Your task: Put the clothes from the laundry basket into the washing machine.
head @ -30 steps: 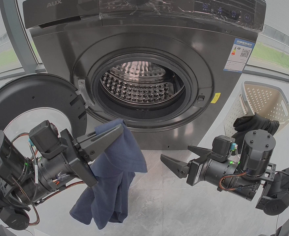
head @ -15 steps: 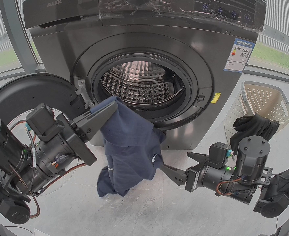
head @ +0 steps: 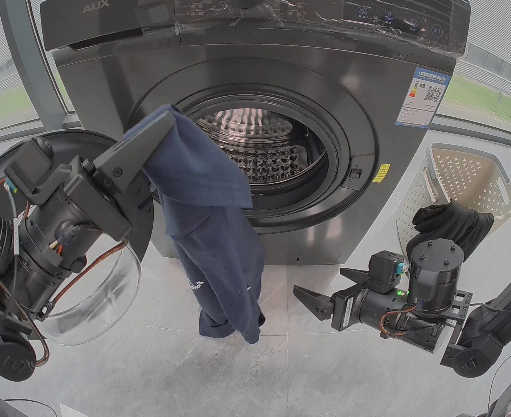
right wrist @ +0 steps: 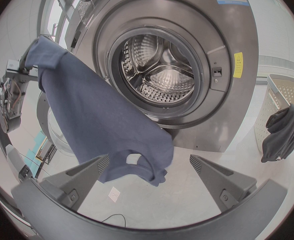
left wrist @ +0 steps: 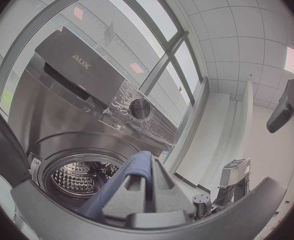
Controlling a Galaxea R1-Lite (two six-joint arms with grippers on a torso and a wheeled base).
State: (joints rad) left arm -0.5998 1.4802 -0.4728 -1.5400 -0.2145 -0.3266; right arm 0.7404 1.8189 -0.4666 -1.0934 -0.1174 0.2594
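Beside the swung-open round glass door (head: 93,302) of the grey front-loading washing machine (head: 336,88), the left gripper (head: 158,125) pinches a navy blue cloth shirt (head: 215,233) at the left rim of the drum mouth. Most of the fabric hangs toward the floor. To load it cleanly, the arm should probably carry the cloth well past the lip of the steel drum (head: 267,163) before letting go. The right gripper (head: 319,282) sits low, spread and empty. A black garment (head: 449,221) drapes over the cream plastic laundry basket (head: 475,175).

Bright daylight from windows (head: 6,99), glare inside the drum (head: 247,120), fisheye-bowed edges
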